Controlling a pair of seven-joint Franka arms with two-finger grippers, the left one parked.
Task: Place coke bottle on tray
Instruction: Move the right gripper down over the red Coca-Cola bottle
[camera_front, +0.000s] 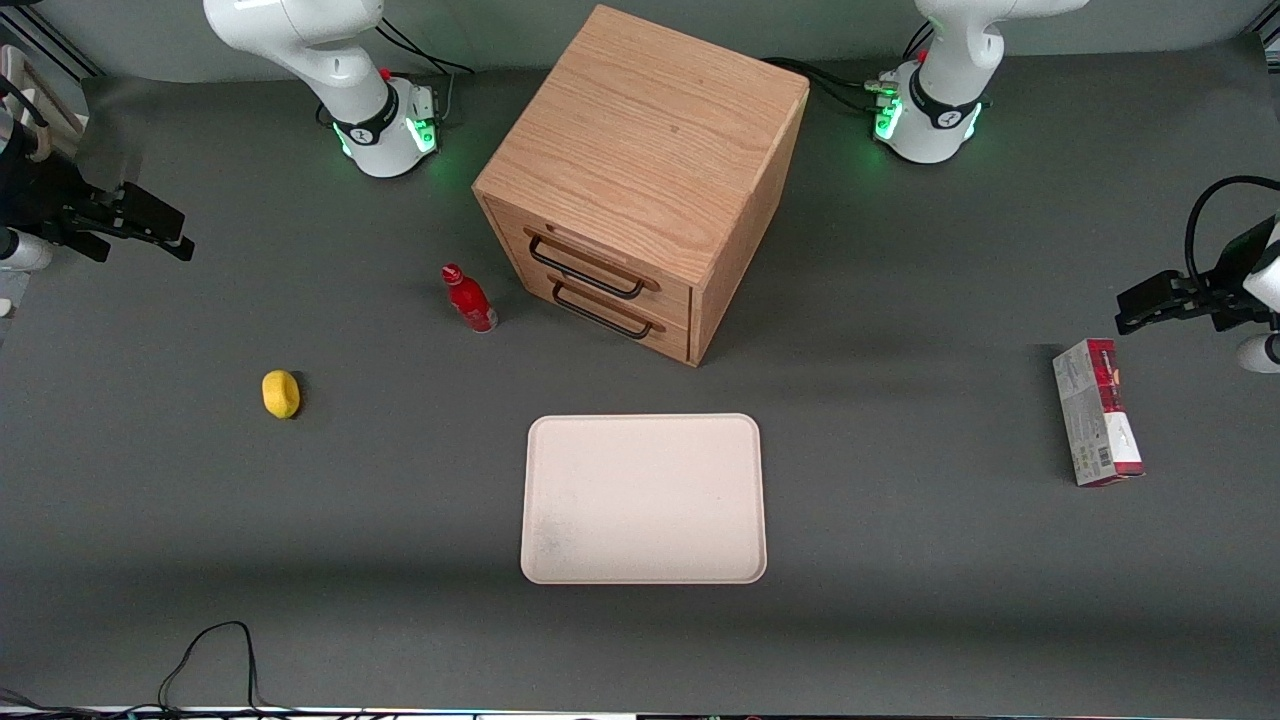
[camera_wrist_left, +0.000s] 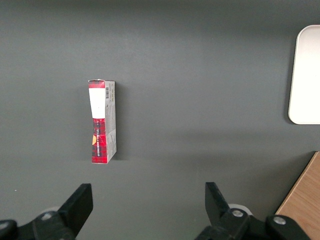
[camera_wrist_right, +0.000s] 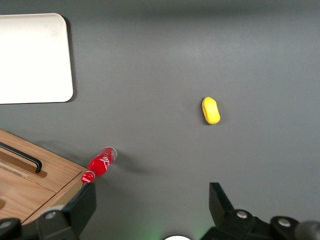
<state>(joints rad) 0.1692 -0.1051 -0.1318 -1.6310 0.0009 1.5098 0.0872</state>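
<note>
The gripper hangs high at the working arm's end of the tabletop, well apart from everything. In the right wrist view its jaws stand wide open with nothing between them.

The bottle stands upright on the tabletop just in front of the cabinet, beside its lower drawer, and farther from the front camera than the tray. It is near the cabinet's corner but, as far as the front view shows, not touching it.

What could go wrong, judged from here:
- The bottle is slim, with a narrow neck. A finger that clips it on the way down would likely tip it, and it could roll toward the lemon or against the cabinet.
- The cabinet is close on one side. A wide approach on that side may strike the wood or the drawer handles.
- A grip high on the neck could let the bottle swing or slip in transit. The body looks the safer hold.
- Letting go above the tray's surface, or at a tilt, could topple it. The low rim would hardly stop a rolling bottle.

The tray holds nothing. Both cabinet drawers look shut, so their contents cannot be seen. A carton lies toward the parked arm's end, well clear of the route.
</note>
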